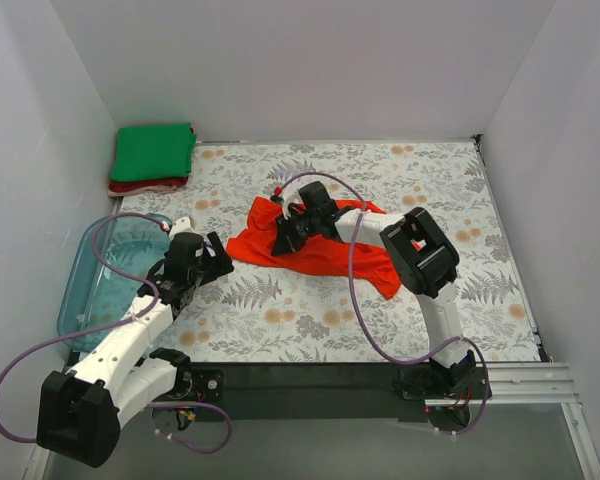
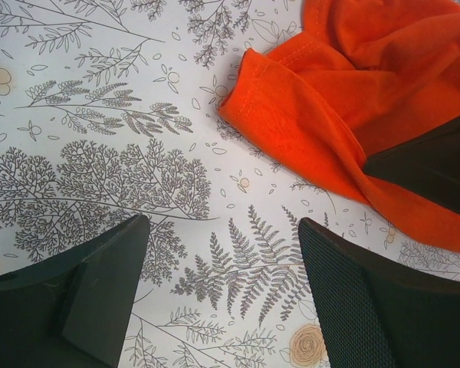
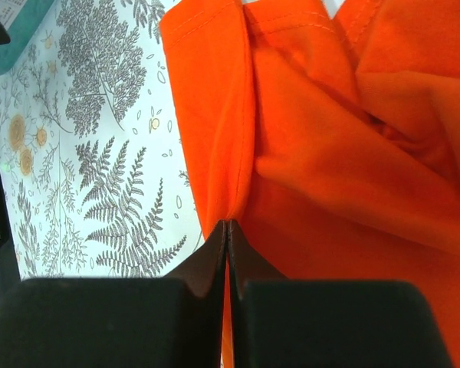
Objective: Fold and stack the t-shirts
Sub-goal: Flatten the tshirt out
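The bright orange-red t-shirt (image 1: 310, 250) lies crumpled in the middle of the floral table. My right gripper (image 1: 283, 238) sits on its left part and is shut on a fold of the orange cloth (image 3: 291, 153), which runs up from between the closed jaws. My left gripper (image 1: 223, 258) is open and empty just left of the shirt's near-left corner (image 2: 291, 115), low over the tablecloth. The green t-shirt (image 1: 153, 152) lies folded on the dark red t-shirt (image 1: 145, 186) at the far left corner.
A clear blue plastic tub (image 1: 110, 275) stands at the left edge beside my left arm. White walls close in the left, back and right sides. A purple cable (image 1: 355, 290) loops from my right arm over the shirt.
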Controlling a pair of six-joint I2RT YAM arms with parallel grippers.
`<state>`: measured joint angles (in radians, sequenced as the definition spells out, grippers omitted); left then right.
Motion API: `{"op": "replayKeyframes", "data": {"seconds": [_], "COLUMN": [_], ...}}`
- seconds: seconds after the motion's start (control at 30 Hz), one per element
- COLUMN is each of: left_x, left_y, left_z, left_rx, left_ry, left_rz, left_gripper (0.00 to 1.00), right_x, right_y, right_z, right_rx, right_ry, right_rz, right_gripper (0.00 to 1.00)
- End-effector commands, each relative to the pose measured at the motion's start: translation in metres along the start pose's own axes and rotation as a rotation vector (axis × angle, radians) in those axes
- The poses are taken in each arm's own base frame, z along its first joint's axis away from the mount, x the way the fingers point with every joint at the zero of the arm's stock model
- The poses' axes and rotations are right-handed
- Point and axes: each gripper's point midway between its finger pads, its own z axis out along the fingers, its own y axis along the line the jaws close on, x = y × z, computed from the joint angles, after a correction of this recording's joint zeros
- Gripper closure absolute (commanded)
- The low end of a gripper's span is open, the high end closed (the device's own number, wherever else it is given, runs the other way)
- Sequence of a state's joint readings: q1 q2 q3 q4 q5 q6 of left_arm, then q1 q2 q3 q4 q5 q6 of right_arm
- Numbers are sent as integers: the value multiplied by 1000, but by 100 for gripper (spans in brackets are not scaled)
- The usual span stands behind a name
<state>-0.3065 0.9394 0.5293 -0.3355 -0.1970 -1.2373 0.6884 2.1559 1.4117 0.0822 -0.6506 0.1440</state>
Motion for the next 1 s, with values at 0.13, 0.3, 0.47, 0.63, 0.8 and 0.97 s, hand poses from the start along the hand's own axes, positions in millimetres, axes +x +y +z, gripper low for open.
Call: {"op": "replayKeyframes", "data": {"seconds": [0.13,0.3,0.47,0.63,0.8,0.97], "left_x": [-9,-5,-4,-2,22,42], "left_y": [2,7,13,23,20,22], "left_z": [-1,0,-2,-9,-15,-14], "left_rx": [-21,-60,-97,-151,-120,-134], "left_ry": [-25,-7,-6,-12,57,141], "left_rz": [-9,-38,-93,-175,-284,-285], "left_gripper": [23,23,23,25,26,30], "right_x": [-16,17,58,85,94,77], "right_y": [49,64,80,98,115,106], "right_z": [-12,-5,-2,-3,-20,-52], "right_rx": [2,85,97,113,109,273], "right_ry": [19,105,218,280,299,225], "right_rz": [-193,-294,-348,-399,-394,-389], "right_gripper": [99,99,99,97,75,50]}}
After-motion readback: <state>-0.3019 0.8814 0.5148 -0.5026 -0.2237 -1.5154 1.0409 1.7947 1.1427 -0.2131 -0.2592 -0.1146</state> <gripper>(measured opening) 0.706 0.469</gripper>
